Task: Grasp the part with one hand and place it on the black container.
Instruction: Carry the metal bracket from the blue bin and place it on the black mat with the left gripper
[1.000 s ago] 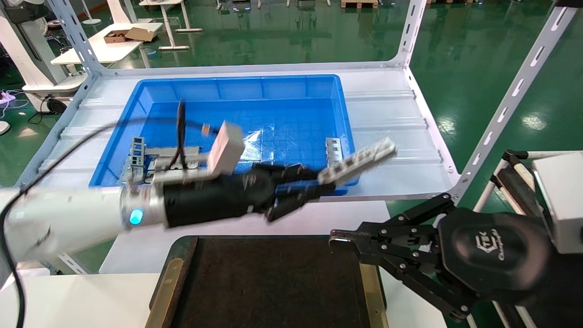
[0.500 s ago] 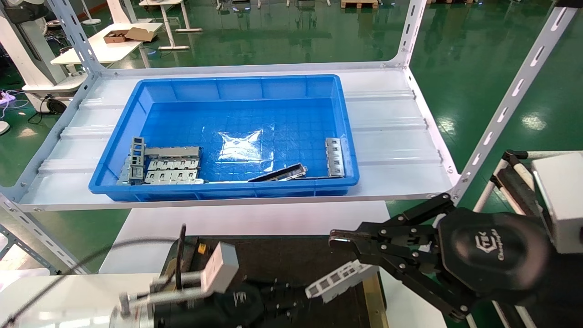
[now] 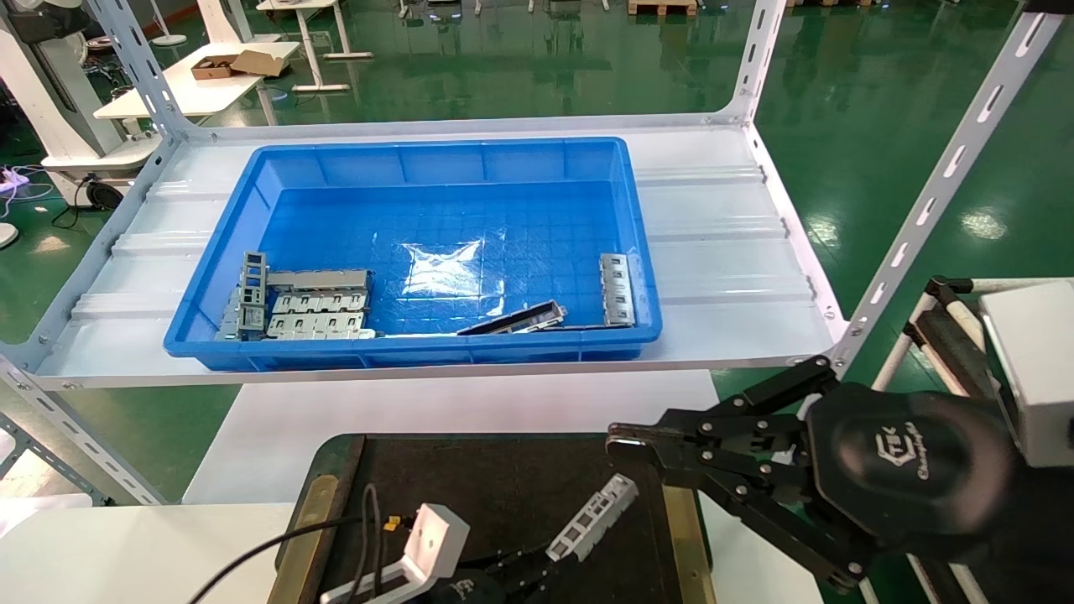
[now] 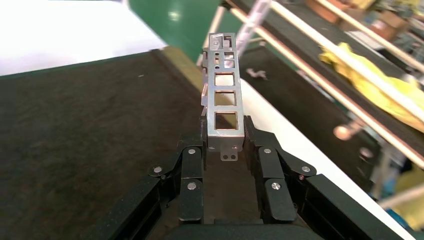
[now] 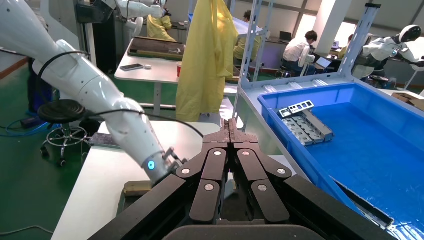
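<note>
Grip comes first: the left gripper [image 4: 225, 145], low at the near edge of the head view at about 6 o'clock, has its fingers [image 4: 192, 165] closed on the near end of the part [image 4: 223, 100], one on each side of the strip's width. Seen from the left wrist, the part sticks straight out ahead of the fingers, its row of rectangular cut-outs running along its length away from the gripper.

In the head view the part [image 3: 591, 518] rises from the gripper toward about 1 o'clock, its far end tilted up over the right half of the black container [image 3: 503, 478]. It appears to hang above the felt rather than lie on it, though the height of the gap is hard to judge. So the coming move is likely a short lowering and levelling, with the long axis kept inside the tray's right brass strip.

Farther right, at about 4 o'clock, the right gripper [image 3: 625, 440] is parked with its fingers pressed together on nothing, its tip well above the part's far end and close to it only in the head view.

Beyond, at 12 o'clock, the blue bin [image 3: 436, 155] holds the remaining metal pieces.
</note>
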### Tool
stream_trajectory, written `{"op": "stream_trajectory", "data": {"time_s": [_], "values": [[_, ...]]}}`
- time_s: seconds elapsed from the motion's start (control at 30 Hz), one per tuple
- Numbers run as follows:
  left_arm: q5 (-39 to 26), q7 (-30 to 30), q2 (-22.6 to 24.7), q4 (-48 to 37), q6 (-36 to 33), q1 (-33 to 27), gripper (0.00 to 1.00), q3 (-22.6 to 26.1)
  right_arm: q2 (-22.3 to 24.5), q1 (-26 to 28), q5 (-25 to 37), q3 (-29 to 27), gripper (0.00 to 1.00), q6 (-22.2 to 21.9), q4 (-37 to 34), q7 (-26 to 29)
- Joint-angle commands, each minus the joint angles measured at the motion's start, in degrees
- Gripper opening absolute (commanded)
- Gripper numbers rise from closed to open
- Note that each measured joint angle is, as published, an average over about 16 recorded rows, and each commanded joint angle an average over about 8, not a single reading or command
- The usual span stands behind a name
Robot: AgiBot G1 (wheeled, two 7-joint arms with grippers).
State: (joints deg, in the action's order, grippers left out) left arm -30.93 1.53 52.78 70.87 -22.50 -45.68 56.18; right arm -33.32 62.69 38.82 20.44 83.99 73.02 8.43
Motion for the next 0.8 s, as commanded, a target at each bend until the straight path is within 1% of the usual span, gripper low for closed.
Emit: {"op": "stream_trajectory", "data": {"time_s": [0.03,0.2,0.4,0.6,0.8], "values": [[-0.2,-0.1,1.2,0.8,4.3,1.0,0.00,0.0,0.0,0.0,0.0,0.0,0.00,0.0,0.0,0.0],[0.3,0.7,5.0,0.1,12.7,2.2,0.00,-0.4,0.0,0.0,0.0,0.0,0.00,0.0,0.0,0.0],[0.6,1.0,9.0,-0.9,20.5,3.3,0.00,-1.2,0.0,0.0,0.0,0.0,0.00,0.0,0.0,0.0],[0.7,1.2,10.9,-0.4,25.9,4.9,0.00,-2.2,0.0,0.0,0.0,0.0,0.00,0.0,0.0,0.0],[0.6,1.2,11.8,0.7,29.6,6.4,0.00,-3.0,0.0,0.0,0.0,0.0,0.00,0.0,0.0,0.0]]}}
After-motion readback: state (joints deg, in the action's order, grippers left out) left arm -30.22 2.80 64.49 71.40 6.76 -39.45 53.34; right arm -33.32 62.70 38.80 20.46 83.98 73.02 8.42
